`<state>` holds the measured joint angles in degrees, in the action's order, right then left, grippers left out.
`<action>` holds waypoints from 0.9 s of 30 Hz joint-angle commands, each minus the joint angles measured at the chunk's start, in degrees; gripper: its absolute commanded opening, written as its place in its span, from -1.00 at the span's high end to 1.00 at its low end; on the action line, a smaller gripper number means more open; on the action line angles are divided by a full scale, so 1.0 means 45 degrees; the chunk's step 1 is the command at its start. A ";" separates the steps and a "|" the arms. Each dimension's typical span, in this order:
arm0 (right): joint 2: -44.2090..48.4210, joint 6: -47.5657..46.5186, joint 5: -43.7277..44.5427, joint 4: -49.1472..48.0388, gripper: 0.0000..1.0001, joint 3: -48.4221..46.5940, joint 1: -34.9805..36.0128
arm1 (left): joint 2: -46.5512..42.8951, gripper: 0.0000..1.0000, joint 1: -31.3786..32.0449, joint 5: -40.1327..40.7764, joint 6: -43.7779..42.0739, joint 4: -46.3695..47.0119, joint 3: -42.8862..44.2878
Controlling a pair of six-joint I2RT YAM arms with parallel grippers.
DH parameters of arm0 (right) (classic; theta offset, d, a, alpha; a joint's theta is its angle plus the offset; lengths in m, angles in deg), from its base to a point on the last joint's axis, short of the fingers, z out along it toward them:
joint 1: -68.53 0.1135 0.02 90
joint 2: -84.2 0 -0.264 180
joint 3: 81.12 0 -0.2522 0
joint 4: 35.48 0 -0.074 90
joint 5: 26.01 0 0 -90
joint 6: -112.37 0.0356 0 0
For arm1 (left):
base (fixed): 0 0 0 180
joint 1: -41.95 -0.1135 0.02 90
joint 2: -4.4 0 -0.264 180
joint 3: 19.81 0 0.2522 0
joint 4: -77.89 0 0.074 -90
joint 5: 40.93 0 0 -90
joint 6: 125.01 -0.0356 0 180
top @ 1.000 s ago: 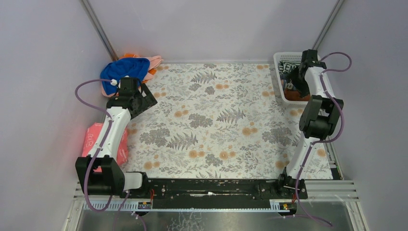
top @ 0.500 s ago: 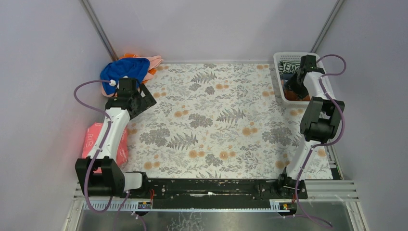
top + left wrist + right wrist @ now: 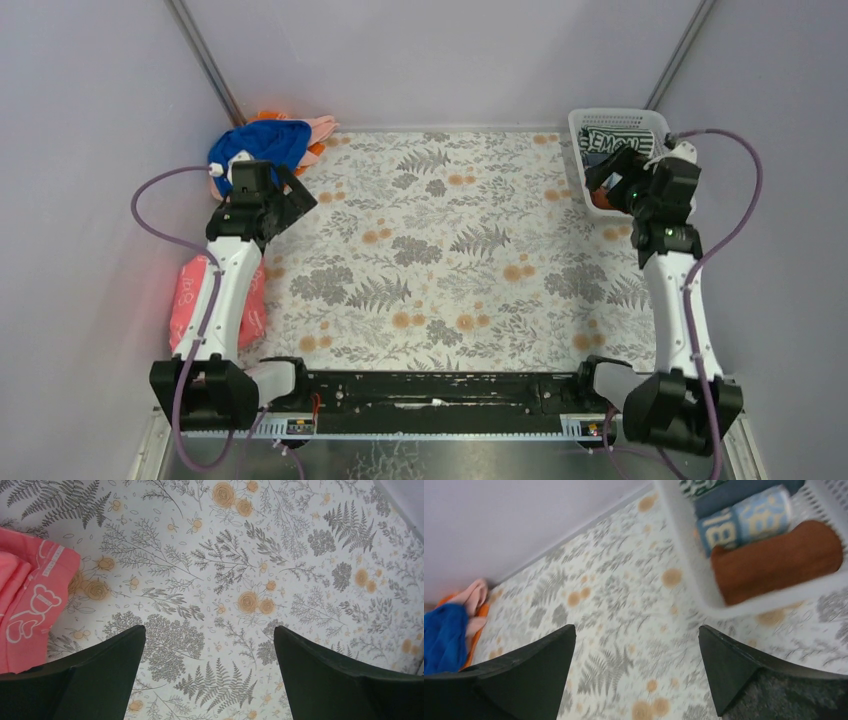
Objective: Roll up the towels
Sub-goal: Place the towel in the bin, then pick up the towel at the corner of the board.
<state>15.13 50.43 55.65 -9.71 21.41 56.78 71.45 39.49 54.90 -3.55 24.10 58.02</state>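
Note:
A heap of unrolled towels lies at the back left corner, with a blue towel on top of orange and peach ones. The heap also shows in the right wrist view. A pink towel with a white bear print lies at the left edge, also in the left wrist view. A white basket at the back right holds rolled towels: a brown one, a blue patterned one and a dark one. My left gripper is open and empty over the cloth. My right gripper is open and empty by the basket.
A floral cloth covers the table between the grey walls. The black rail with both arm bases runs along the near edge. The basket's wall stands close to my right gripper.
My right arm has risen at the basket and turned, gripper empty. My left gripper has shifted slightly and turned near the blue towel.

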 commanded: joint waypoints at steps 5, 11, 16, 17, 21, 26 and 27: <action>0.4546 -0.2448 0.1080 -0.1241 -0.98 0.2571 0.3856 | 0.0880 -1.00 -0.0249 -0.1736 0.0698 0.1423 0.0872; 0.9926 -0.3877 0.4465 -0.2751 -0.98 0.5640 0.5182 | -0.1376 -1.00 -0.0252 -0.1458 -0.0263 0.2372 0.0003; 1.1358 -0.4422 0.4839 -0.1737 -0.98 0.6012 0.5174 | -0.3063 -1.00 -0.0254 -0.1465 -0.0991 0.2277 -0.0640; 1.1481 -0.4394 0.4804 -0.1620 -0.98 0.6109 0.5180 | -0.3420 -1.00 -0.0245 -0.1494 -0.1061 0.2275 -0.0842; 1.1554 -0.4274 0.4801 -0.1739 -0.99 0.6543 0.5175 | -0.4682 -1.00 -0.0254 -0.1284 -0.1655 0.2229 -0.1541; 1.1154 -0.4444 0.4776 -0.1573 -0.98 0.6440 0.5172 | -0.5219 -1.00 0.1049 0.0208 -0.2241 0.1929 -0.1547; 1.1035 -0.4470 0.4779 -0.1475 -0.98 0.6382 0.5182 | -0.5288 -1.00 0.1520 0.0619 -0.2409 0.1999 -0.1507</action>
<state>66.31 31.87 75.52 -15.33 51.58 79.73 49.07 40.98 51.60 -10.06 31.38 51.18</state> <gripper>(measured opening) 0.992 0.997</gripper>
